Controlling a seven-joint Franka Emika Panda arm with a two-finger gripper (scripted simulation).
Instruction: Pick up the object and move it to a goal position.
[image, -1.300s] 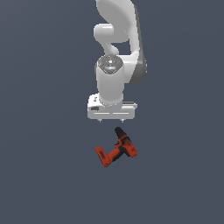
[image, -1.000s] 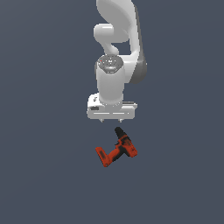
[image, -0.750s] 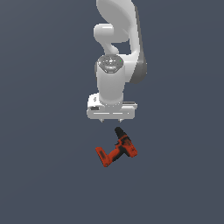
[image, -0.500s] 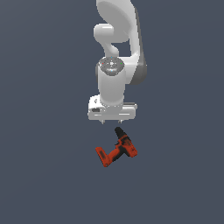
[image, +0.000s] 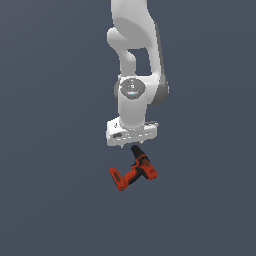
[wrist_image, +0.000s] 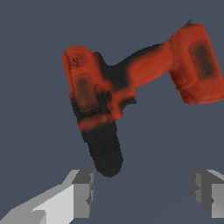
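Note:
The red-orange power drill (image: 134, 171) lies on its side on the flat grey floor, its black chuck pointing toward the arm. In the wrist view the drill (wrist_image: 131, 83) fills the picture, its chuck tip close to one of the fingers (wrist_image: 83, 192). My white gripper (image: 131, 145) hangs just above the drill's chuck end, open and empty. In the wrist view my gripper (wrist_image: 142, 192) shows both fingertips wide apart, with the drill beyond them and not between them.
A plain dark grey floor (image: 55, 200) lies all around the drill. The white arm (image: 135, 60) rises straight above the gripper. Nothing else is in view.
The gripper has come down a little toward the drill and turned slightly about its own axis. The drill has not moved.

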